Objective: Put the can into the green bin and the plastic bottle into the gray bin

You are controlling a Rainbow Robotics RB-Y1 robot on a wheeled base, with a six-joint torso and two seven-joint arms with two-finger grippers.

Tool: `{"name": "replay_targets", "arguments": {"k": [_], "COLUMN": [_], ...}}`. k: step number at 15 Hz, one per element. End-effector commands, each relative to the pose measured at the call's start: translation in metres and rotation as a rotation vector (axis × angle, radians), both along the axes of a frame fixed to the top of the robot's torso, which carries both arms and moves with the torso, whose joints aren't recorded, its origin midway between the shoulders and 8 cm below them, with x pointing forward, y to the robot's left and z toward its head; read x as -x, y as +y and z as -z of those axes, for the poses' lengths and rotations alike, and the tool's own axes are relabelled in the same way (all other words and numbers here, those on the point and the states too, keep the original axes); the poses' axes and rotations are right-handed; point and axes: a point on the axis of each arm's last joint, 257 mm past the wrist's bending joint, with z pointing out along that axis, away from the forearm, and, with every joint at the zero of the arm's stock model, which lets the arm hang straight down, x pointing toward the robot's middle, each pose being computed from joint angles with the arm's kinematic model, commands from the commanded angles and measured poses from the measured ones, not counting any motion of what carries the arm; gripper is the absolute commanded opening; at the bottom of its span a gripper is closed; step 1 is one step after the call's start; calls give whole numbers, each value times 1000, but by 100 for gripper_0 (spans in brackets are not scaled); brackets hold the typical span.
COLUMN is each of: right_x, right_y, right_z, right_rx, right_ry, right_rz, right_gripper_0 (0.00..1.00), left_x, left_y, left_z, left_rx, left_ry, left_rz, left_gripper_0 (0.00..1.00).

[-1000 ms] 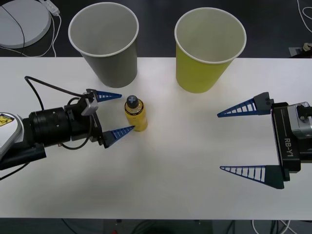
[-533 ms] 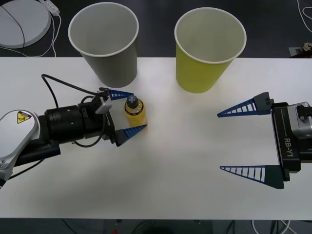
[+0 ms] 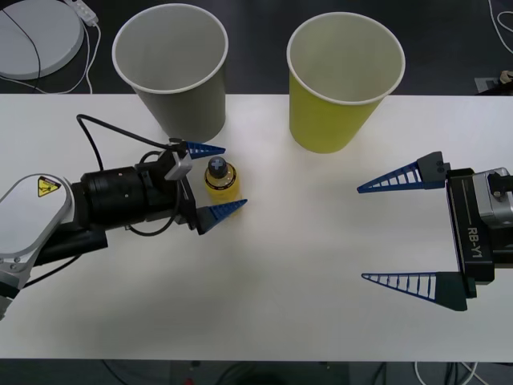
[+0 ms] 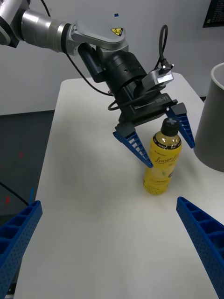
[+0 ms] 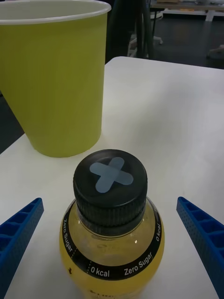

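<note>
I see the white table across the whole front view; its near edge shows just above the bottom of the picture. At the far edge stand the two bins, upright and apart from each other: the gray bin on my left and the green bin on my right. Both show a whitish inside, and I can not see the very bottom of either one. In the right wrist view only a part of the gray bin's wall comes in at the edge.

The left gripper reaches in from the left side, and its black body covers the table behind it. Its fingers are spread wide, one on each side of the plastic bottle, and I see a gap on both sides, so they do not touch it. The bottle stands upright on the table, just in front of the gray bin, with its dark cap on. In the left wrist view the lower part of the bottle is cut off.

The right gripper waits over the right side of the table, well apart from the bottle, with its fingers also wide and holding nothing.
</note>
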Motion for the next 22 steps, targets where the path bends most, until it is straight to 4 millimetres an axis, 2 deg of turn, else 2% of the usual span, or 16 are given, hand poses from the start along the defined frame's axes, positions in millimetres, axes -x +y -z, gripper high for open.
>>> {"name": "replay_targets", "arguments": {"k": [1, 8, 9, 10, 22], "right_x": [0, 0, 0, 0, 0], "right_y": [0, 0, 0, 0, 0], "right_z": [0, 0, 0, 0, 0], "right_rx": [0, 0, 0, 0, 0], "right_ry": [0, 0, 0, 0, 0], "right_rz": [0, 0, 0, 0, 0], "right_gripper_0": [100, 100, 100, 100, 100], "left_x": [-1, -1, -1, -1, 2], "left_y": [-6, -12, -12, -12, -12], "left_z": [1, 2, 2, 2, 1], "left_rx": [2, 1, 1, 1, 6], "left_ry": [4, 6, 5, 5, 13], "left_rz": [-1, 1, 1, 1, 10], "left_gripper_0": [100, 100, 35, 0, 0]}}
